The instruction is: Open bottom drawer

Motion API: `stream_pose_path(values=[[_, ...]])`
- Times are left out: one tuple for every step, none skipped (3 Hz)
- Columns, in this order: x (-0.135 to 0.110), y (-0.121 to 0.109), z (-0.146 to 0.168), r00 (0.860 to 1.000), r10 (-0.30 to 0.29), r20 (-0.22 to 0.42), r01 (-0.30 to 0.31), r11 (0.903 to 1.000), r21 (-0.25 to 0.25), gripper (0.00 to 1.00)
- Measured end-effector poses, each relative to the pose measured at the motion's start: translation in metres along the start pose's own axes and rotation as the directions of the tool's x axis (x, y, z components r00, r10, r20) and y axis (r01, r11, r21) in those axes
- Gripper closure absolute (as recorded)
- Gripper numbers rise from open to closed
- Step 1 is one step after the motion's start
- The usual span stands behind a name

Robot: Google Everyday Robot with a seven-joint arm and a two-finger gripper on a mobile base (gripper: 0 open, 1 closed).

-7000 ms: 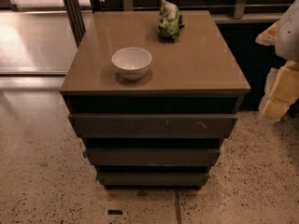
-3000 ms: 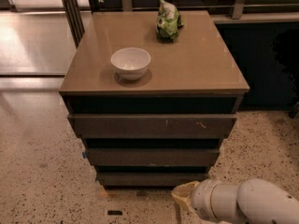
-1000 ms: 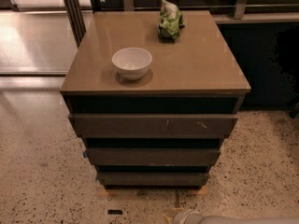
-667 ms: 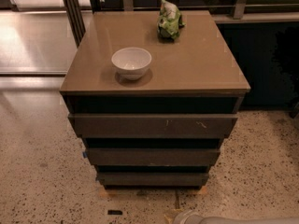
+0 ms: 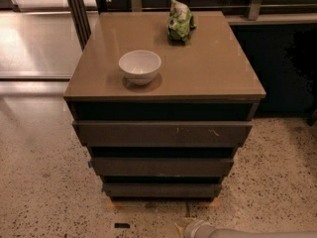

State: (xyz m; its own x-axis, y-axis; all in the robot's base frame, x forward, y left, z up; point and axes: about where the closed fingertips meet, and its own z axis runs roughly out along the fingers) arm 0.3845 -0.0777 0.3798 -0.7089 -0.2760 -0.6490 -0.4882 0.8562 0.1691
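Pale grey, smooth tubular arm [image 5: 247, 233] with a rounded collar at its end; the gripper [image 5: 180, 227], at 5 o'clock low in view, shows a yellowish-tan tip.

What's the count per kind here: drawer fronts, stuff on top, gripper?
Drawer fronts: 3, with the bottom drawer lowest
White bowl: 1
Green bag: 1
Gripper: 1, at the view's bottom edge, below the bottom drawer
Total: 6

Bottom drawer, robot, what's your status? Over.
Gripper low at picture's bottom edge, in front of cabinet. Bottom drawer shut, untouched. Nothing seen between them.
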Motion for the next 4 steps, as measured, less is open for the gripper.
stream_pose_path(values=[[-0.009,-0.021,0.024,0.998,-0.062,0.033,0.062,0.9980,-0.009,1.00],[-0.025,-0.044,0.042,0.989,-0.114,0.089,0.116,0.9932,-0.013,1.00],[-0.025,-0.044,0.042,0.989,-0.114,0.089,0.116,0.9932,-0.013,1.00],[-0.026,-0.043,0.044,0.987,-0.138,0.086,0.143,0.9886,-0.048,1.00]])
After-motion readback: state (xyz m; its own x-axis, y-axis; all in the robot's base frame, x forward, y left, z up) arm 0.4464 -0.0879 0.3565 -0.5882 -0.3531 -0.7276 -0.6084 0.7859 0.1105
